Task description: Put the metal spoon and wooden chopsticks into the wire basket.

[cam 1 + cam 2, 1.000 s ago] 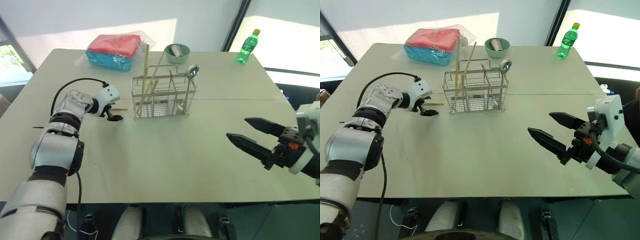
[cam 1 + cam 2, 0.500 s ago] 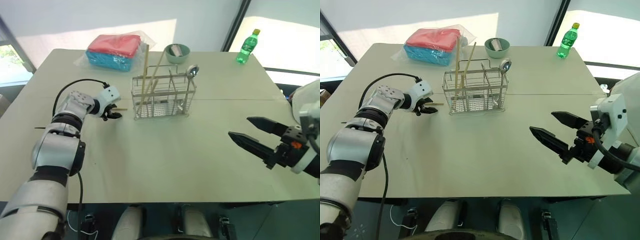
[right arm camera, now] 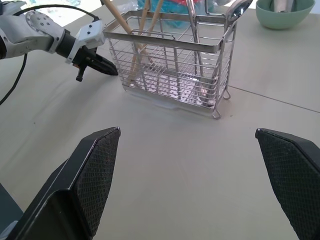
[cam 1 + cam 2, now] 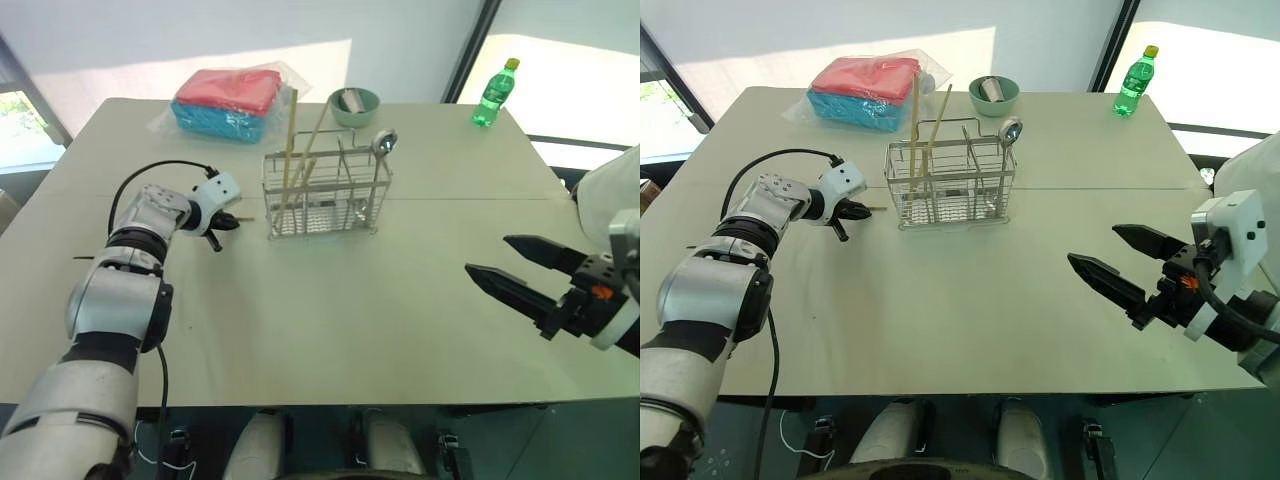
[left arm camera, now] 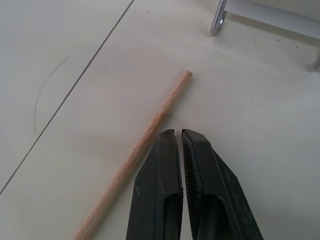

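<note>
The wire basket (image 4: pixel 325 195) stands at mid-table. Three wooden chopsticks (image 4: pixel 291 150) lean upright in its left compartments, and the metal spoon (image 4: pixel 383 143) stands in its right end, bowl up. One more chopstick (image 5: pixel 150 135) lies flat on the table just left of the basket. My left gripper (image 5: pixel 178 134) is shut with nothing between its fingers; its tips rest right beside that loose stick, by its end nearest the basket. Over the table's front right, far from the basket, my right gripper (image 4: pixel 490 255) hovers open and empty.
A green bowl (image 4: pixel 354 106) sits behind the basket. Red and blue packs in clear plastic (image 4: pixel 228 103) lie at the back left. A green bottle (image 4: pixel 496 93) stands at the back right corner. A seam (image 4: pixel 480 199) crosses the table.
My left gripper's fingers have closed beside the loose chopstick, which still lies on the table. The right gripper has stayed open.
</note>
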